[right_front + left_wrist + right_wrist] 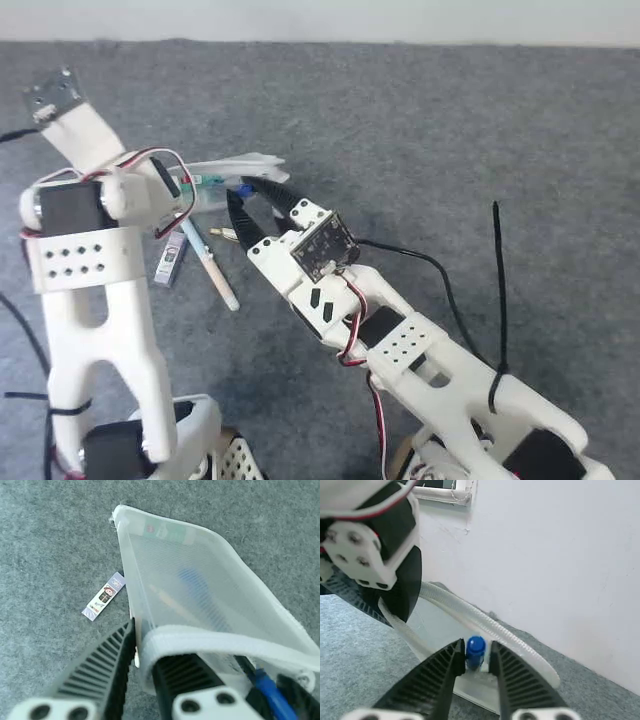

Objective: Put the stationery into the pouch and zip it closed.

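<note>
Pouch (200,580): one is counted, translucent, held up off the grey carpet (450,130) at the left of the scene. It is gripped by the left gripper (144,647), whose jaws are closed narrowly on the wall just under the rim band. One blue pen (476,646) is pinched between the nearly closed fingers of the right gripper (476,655), at the open mouth of the pouch. Three items are left lying on the carpet, near the pouch on its near side: one pale pen (212,265), just left of it, one small flat printed pack (171,258) and, just right of the pen, one small brass-coloured piece. Through the pouch wall a blue shape and a pale stick are seen; whether they lie inside or behind cannot be told.
</note>
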### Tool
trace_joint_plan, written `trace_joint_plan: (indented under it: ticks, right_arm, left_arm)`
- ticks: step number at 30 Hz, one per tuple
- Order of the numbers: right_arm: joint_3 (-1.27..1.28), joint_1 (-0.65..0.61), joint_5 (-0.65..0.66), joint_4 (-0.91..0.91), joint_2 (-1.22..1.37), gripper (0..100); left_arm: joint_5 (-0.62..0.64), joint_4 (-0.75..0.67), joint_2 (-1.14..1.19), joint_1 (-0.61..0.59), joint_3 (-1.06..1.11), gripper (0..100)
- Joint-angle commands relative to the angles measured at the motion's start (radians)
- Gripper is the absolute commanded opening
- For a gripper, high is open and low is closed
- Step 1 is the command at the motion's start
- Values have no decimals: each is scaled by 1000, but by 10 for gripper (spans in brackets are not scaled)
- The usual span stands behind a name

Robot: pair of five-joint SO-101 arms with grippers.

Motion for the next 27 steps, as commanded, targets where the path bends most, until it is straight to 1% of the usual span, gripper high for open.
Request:
trace_joint_plan:
  ticks: [1, 6, 11, 20, 27]
  right_arm:
    - [-78, 8, 20, 76, 1, 167]
    - [-78, 8, 20, 117, -38, 166]
    - [-84, 8, 20, 263, -139, 166]
    - [-86, 8, 18, 392, -240, 166]
    - [-86, 8, 18, 518, -378, 166]
  left_arm:
    - [9, -18, -12, -6, -5, 11]
    - [9, -20, -12, -6, -5, 11]
    - [8, -20, -12, -6, -5, 11]
    - [8, -21, -9, -6, -7, 11]
    - [8, -23, -8, -6, -7, 11]
